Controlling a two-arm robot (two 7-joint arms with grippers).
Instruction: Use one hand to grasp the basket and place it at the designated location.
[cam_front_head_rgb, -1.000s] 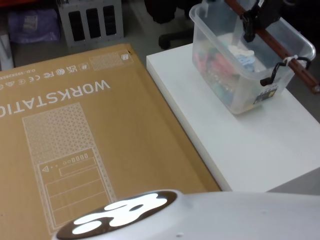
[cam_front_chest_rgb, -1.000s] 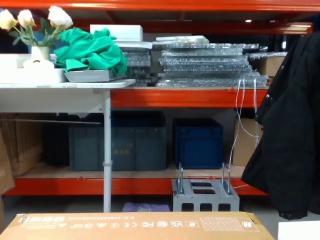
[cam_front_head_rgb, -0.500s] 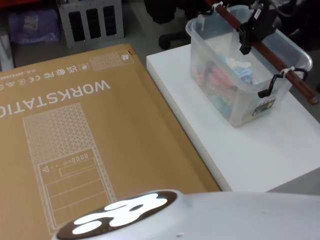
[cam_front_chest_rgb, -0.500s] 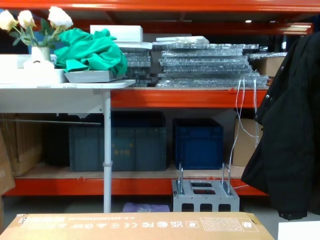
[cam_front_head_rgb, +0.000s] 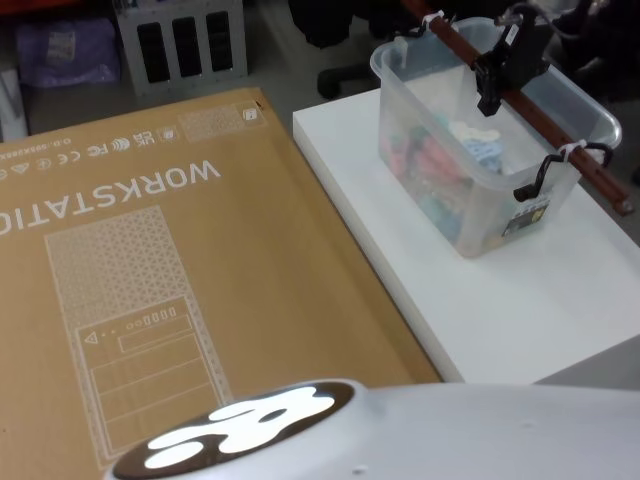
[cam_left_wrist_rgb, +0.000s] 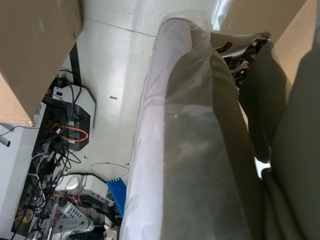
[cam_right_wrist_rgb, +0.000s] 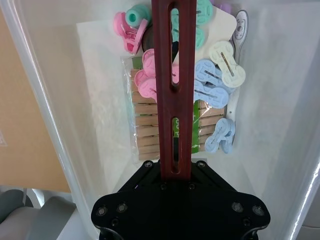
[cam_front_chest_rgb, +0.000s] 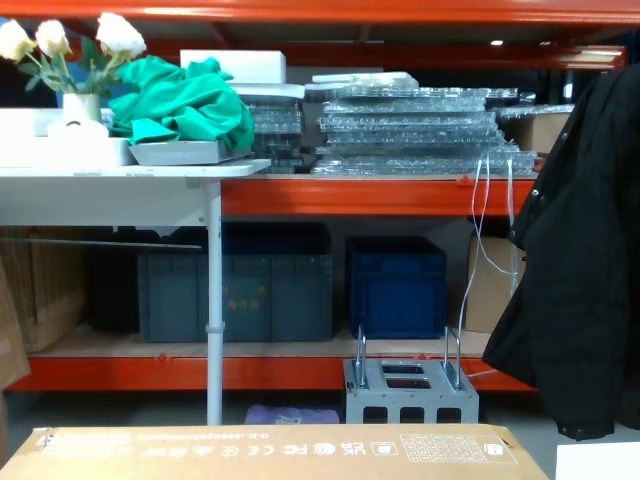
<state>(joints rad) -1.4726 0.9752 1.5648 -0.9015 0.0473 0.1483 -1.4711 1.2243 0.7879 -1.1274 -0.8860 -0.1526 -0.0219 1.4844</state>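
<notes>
The basket is a translucent milky tub on the far right part of the white table. A dark red bar handle spans its rim. My right gripper, black, is shut on this bar near its middle, above the tub. In the right wrist view the gripper clamps the red bar. Below it, inside the basket, lie pink, blue and cream plastic pegs and wooden pegs. My left arm hangs low by my body, over the floor.
A big cardboard box printed WORKSTATION lies left of the table, its edge close along the table's left side. Beyond stand a grey metal block with loop handles, dark blue crates on orange shelving and a black coat.
The basket, held by my right gripper, has shifted a little to the left and nearer to me over the table. Nothing in the chest view has changed.
</notes>
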